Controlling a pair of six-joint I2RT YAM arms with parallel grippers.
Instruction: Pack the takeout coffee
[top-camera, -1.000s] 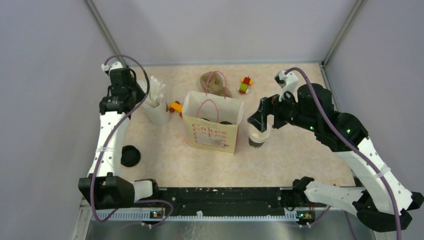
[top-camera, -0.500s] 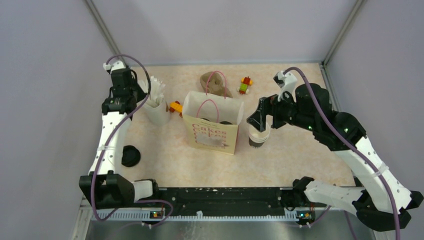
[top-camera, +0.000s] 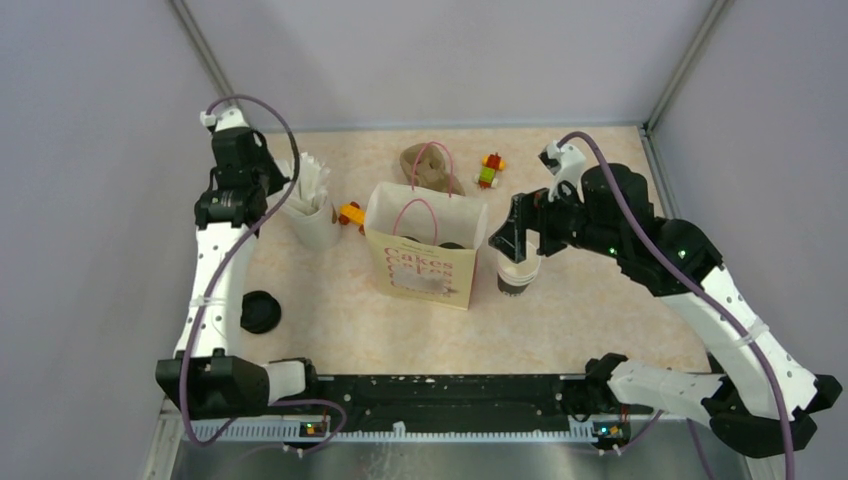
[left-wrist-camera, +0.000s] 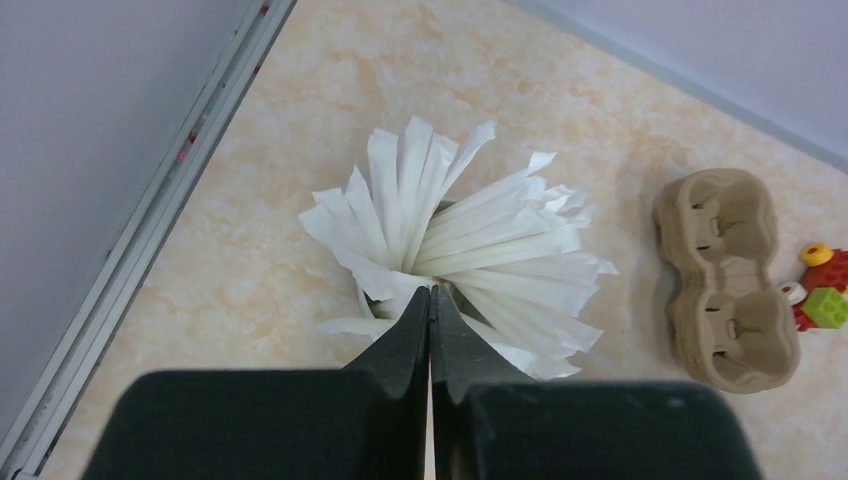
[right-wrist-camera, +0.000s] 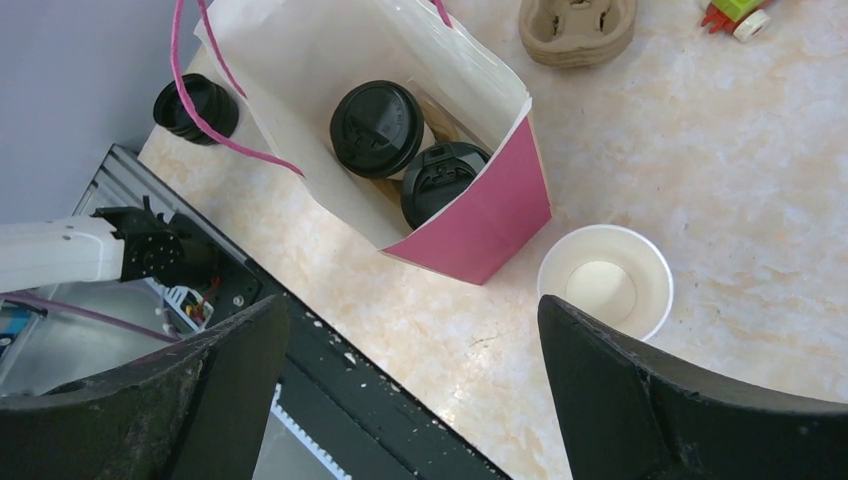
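Left gripper (left-wrist-camera: 430, 300) is seen with its fingers pressed together, the tips set at the near edge of a fan of white paper-wrapped sticks (left-wrist-camera: 470, 235) standing in a beige cup (top-camera: 318, 228); whether a stick is pinched cannot be told. Right gripper (right-wrist-camera: 408, 315) is held with its jaws wide apart, nothing between them, above an uncovered white-lined paper cup (right-wrist-camera: 605, 285) that stands just beside a pink-and-white paper bag (right-wrist-camera: 470, 225). 2 paper cups with black plastic lids (right-wrist-camera: 377, 115) are seen upright inside the bag, side by side. A loose round black lid (top-camera: 260, 311) lies on the table by the left arm. A brown moulded-pulp 2-hole tray (left-wrist-camera: 728, 280) lies beyond the bag.
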